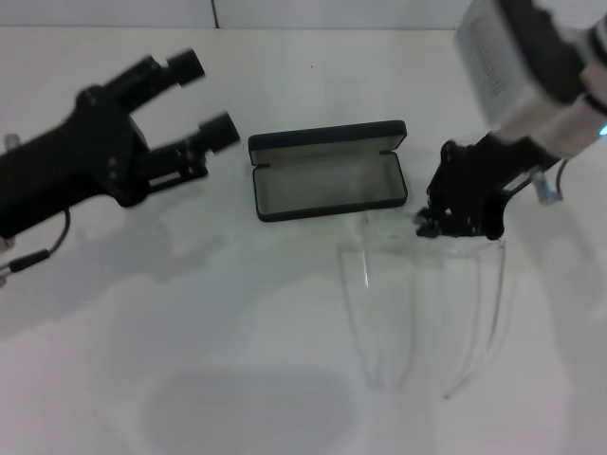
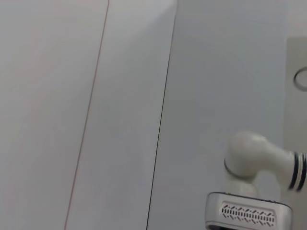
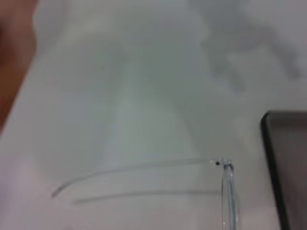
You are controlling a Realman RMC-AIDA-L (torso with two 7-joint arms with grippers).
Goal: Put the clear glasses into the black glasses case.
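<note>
1. Nearest the head camera, the clear glasses (image 1: 417,284) are seen lying on the white table (image 1: 285,76), their thin temple arms unfolded and stretched toward the robot, the lens front at the far end.
2. In the right wrist view, one temple arm and its hinge corner of the glasses (image 3: 218,165) are shown close to the case's edge (image 3: 283,167).
3. The black glasses case (image 1: 329,171) is set open on the table just beyond the glasses, its grey lining exposed.
4. The right gripper (image 1: 453,220) is lowered at the right end of the lens front; whether it is closed on the frame cannot be told.
5. The left gripper (image 1: 202,98) is held left of the case, its fingers spread wide, with nothing held.
</note>
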